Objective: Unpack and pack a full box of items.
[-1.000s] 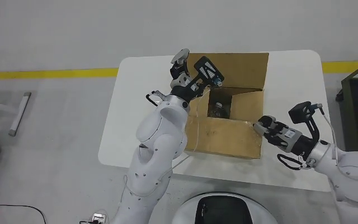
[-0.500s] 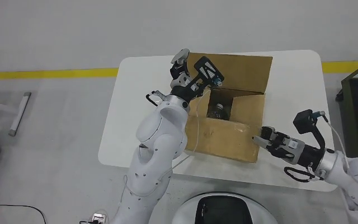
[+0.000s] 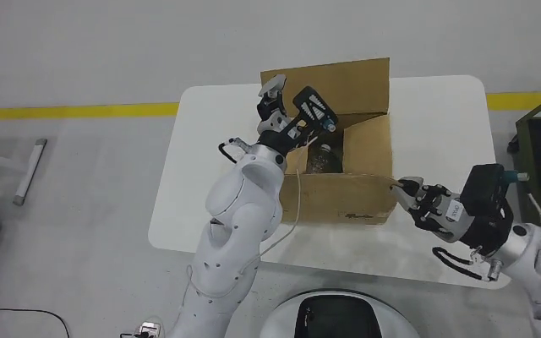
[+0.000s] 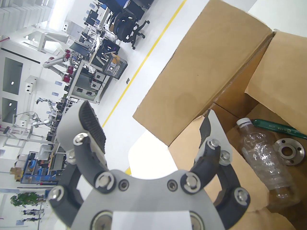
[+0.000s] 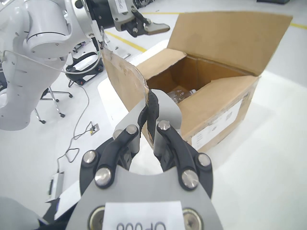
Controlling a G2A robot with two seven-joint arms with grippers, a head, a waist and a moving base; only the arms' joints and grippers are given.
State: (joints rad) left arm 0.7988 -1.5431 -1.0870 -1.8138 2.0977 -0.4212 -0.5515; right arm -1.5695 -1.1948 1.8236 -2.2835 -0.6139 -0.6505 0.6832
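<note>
An open cardboard box (image 3: 342,198) stands on the white table (image 3: 203,169), its rear flap (image 3: 338,84) upright. Inside lie a clear plastic bottle (image 4: 261,154), a round metal flange (image 4: 289,148) and a green-handled tool (image 4: 275,126). My left gripper (image 3: 294,100) hangs open over the box's rear left corner, holding nothing. My right gripper (image 5: 150,99) is shut on the corner of the front flap (image 5: 124,77), at the box's front right corner (image 3: 401,188). Across the box, the left gripper (image 5: 158,27) appears in the right wrist view.
Bare table lies right of the box (image 3: 439,127) and along its left side. A yellow floor line (image 3: 84,110) runs behind the table. A grey bar (image 3: 25,173) lies on the floor at left, and a dark cabinet (image 3: 531,160) stands at the right edge.
My right arm has swung away from the table's front edge with the flap corner held, and the box has turned with it. The rear flap now stands higher. The left gripper has barely moved.
</note>
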